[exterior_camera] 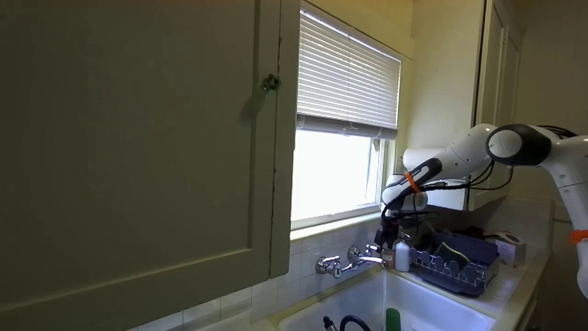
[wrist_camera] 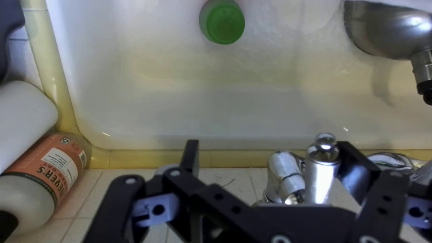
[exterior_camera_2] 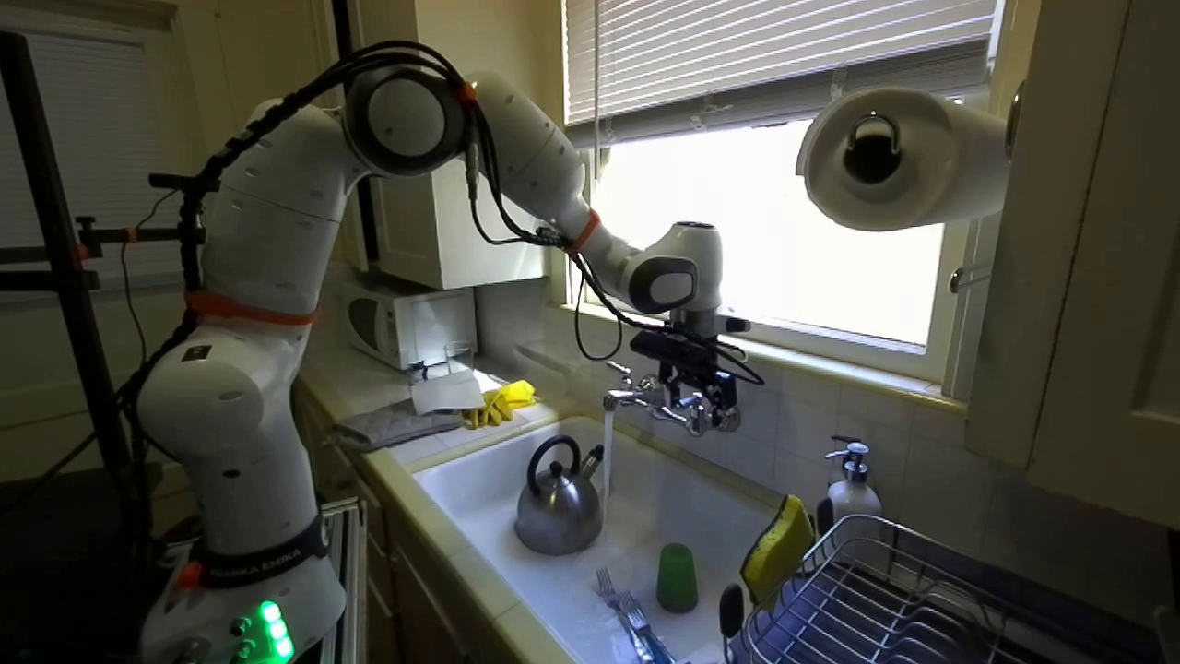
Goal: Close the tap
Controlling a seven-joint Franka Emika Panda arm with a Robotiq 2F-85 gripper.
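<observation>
The chrome tap (exterior_camera: 365, 260) is mounted on the tiled wall over the white sink, and it also shows in an exterior view (exterior_camera_2: 636, 397). Water runs from its spout in both exterior views. My gripper (exterior_camera_2: 698, 403) is at the tap's side handle nearer the dish rack, pointing down. In the wrist view my gripper (wrist_camera: 271, 153) is open. The round-ended upright chrome handle (wrist_camera: 320, 179) stands between its fingers, close beside the right finger; I cannot tell whether they touch. The left finger is well apart from it. The handle's lower part is hidden by the gripper body.
The sink holds a steel kettle (exterior_camera_2: 558, 516), a green cup (exterior_camera_2: 678, 578) and forks (exterior_camera_2: 631, 613). A white soap bottle (exterior_camera: 402, 256), an orange-labelled bottle (wrist_camera: 50, 168) and a dish rack (exterior_camera_2: 885, 530) stand beside it. The window sill (exterior_camera: 335, 221) and wall are behind the tap.
</observation>
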